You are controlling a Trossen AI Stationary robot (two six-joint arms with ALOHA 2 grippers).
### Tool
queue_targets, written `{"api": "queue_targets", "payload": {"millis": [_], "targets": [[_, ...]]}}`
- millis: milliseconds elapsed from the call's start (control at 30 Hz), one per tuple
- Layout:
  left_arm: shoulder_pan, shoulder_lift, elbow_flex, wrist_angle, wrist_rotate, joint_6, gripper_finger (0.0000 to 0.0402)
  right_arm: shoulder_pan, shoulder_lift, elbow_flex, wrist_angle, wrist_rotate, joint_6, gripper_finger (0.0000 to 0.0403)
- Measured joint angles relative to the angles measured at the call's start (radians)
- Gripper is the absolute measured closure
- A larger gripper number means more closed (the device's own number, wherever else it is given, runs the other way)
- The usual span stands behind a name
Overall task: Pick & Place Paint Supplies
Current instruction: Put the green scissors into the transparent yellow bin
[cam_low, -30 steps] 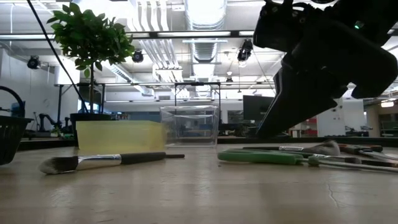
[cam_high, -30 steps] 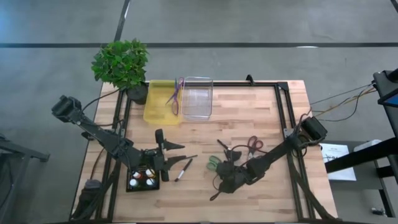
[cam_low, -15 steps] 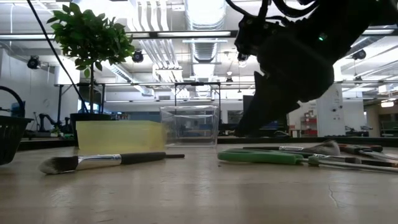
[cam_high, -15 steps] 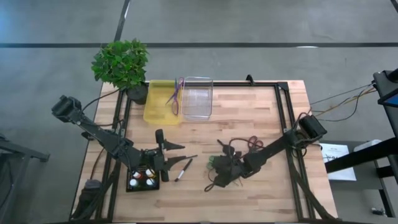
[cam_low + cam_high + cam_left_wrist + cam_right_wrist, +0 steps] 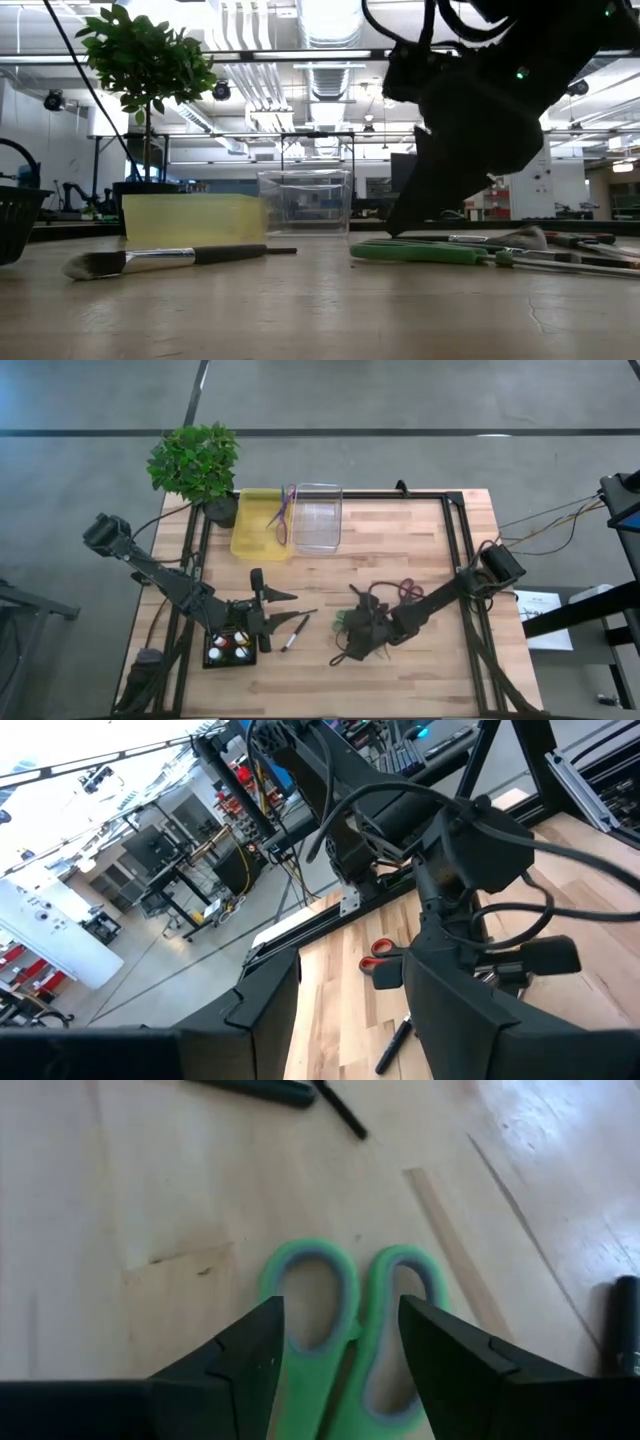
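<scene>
- Pale wooden table top [image 5: 400,550] carried all the items, a dark metal frame running round it.
- Right gripper [image 5: 350,630] sat low at the near middle of the table; its two dark fingers [image 5: 245,1355] stood apart, straddling the looped handles of the green-handled scissors [image 5: 340,1320], which lay flat on the wood. Nothing was gripped.
- Red-handled scissors [image 5: 408,591] lay just right of that gripper, partly under the arm.
- Left gripper [image 5: 270,600] waited at the near left, fingers parted and holding nothing.
- Black square tray [image 5: 212,648] sat under the left arm; small paint bottles [image 5: 228,645] with white, yellow and orange tops stood inside it.
- Silver-ferruled, dark-handled paintbrush [image 5: 295,631] lay on the wood just right of the tray, between the two grippers, untouched; the low view showed its wide bristle head [image 5: 95,264].
- Yellow translucent bin [image 5: 258,525] and clear plastic bin [image 5: 318,518] stood side by side at the far edge; a purple thin item [image 5: 286,502] leaned over the yellow bin's right rim, kind not discernible.
- Green leafy potted plant [image 5: 195,463] stood at the far left corner.
</scene>
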Motion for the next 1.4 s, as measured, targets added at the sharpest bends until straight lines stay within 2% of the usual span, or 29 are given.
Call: {"api": "queue_targets", "payload": {"millis": [533,900,1233,1400], "targets": [[0.0,0.0,0.0,0.0,0.0,0.004,0.0215,-0.025,0.0,-0.08,0.094,-0.005,0.028,0.0205],[0.0,0.0,0.0,0.0,0.0,0.004,0.0216,-0.025,0.0,-0.09,0.131,-0.013,-0.02,0.0205],[0.0,0.0,0.0,0.0,0.0,0.003,0.0216,-0.026,-0.005,-0.135,0.136,-0.127,0.078,0.0205],[0.0,0.0,0.0,-0.001,0.0,0.003,0.0216,-0.025,-0.005,-0.136,0.088,-0.142,0.089,0.0205]]}}
